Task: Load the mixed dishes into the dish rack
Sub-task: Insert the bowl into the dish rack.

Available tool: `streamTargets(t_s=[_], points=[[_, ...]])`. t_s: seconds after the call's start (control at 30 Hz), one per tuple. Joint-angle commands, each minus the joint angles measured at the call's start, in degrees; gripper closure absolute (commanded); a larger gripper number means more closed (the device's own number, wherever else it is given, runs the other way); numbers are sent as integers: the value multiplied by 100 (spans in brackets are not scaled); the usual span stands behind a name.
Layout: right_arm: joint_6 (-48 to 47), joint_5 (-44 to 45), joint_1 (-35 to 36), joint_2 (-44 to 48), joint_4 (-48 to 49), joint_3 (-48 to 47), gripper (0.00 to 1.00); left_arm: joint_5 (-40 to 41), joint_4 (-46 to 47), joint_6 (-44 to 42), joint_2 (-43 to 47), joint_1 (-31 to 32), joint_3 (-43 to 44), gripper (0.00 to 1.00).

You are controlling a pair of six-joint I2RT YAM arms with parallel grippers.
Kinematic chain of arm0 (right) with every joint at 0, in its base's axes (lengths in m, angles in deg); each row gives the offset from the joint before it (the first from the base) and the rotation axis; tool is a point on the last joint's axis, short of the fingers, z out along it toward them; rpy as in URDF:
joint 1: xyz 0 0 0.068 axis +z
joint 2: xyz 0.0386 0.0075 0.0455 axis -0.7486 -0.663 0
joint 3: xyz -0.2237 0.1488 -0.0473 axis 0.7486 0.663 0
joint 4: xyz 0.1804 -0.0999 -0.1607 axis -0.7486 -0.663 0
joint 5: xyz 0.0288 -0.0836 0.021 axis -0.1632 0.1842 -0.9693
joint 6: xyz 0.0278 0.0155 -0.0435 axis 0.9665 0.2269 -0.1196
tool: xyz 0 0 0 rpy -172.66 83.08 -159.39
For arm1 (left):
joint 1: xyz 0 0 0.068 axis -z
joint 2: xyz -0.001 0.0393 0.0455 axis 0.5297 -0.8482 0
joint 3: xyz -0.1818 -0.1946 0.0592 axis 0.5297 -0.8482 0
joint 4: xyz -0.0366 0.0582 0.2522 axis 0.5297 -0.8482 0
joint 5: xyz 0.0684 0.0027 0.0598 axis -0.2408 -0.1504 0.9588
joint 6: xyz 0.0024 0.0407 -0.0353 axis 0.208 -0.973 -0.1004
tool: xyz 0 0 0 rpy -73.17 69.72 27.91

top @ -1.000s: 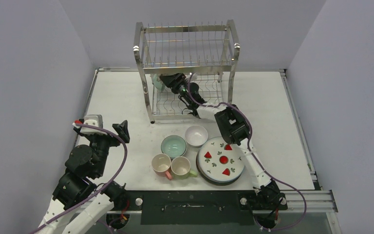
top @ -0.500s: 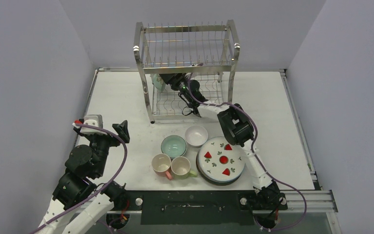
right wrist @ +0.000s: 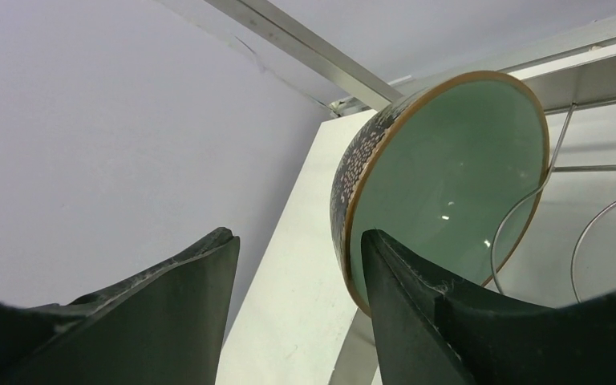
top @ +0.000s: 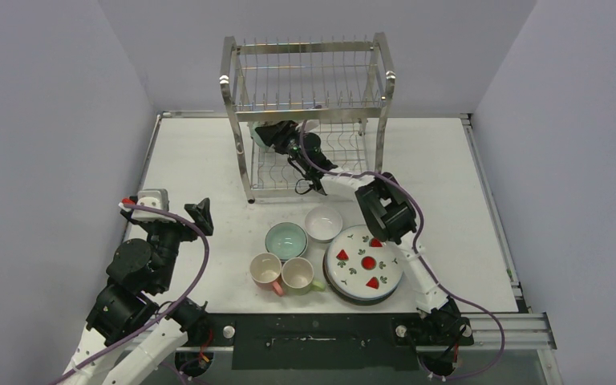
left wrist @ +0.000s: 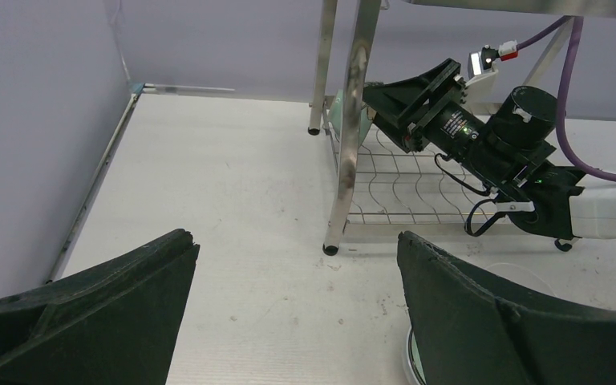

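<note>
Seen from above, the left arm (top: 140, 273) at seven o'clock and the right arm (top: 385, 212) toward five share bulky black joint housings, white link tubes and a looping purple cable (left wrist: 562, 96). The left gripper (left wrist: 297, 241) has matte black wedge fingers, as does the right gripper (right wrist: 297, 241). A small green light (left wrist: 461, 126), apparently an indicator, glows on the right wrist near a white connector (left wrist: 493, 56).

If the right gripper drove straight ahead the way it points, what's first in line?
The green bowl standing on edge in the rack. Its rim sits inside the open jaws of the right gripper, close to one side. Exact gap unclear.
</note>
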Motion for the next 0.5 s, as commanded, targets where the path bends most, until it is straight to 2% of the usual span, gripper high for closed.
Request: streamTargets(t_s=[0.0, 0.47], points=[[-353, -23, 74, 520, -38, -292, 41, -45, 297, -37, 61, -24, -6, 5], [-693, -72, 157, 610, -328, -569, 40, -63, 296, -37, 44, -27, -6, 5]])
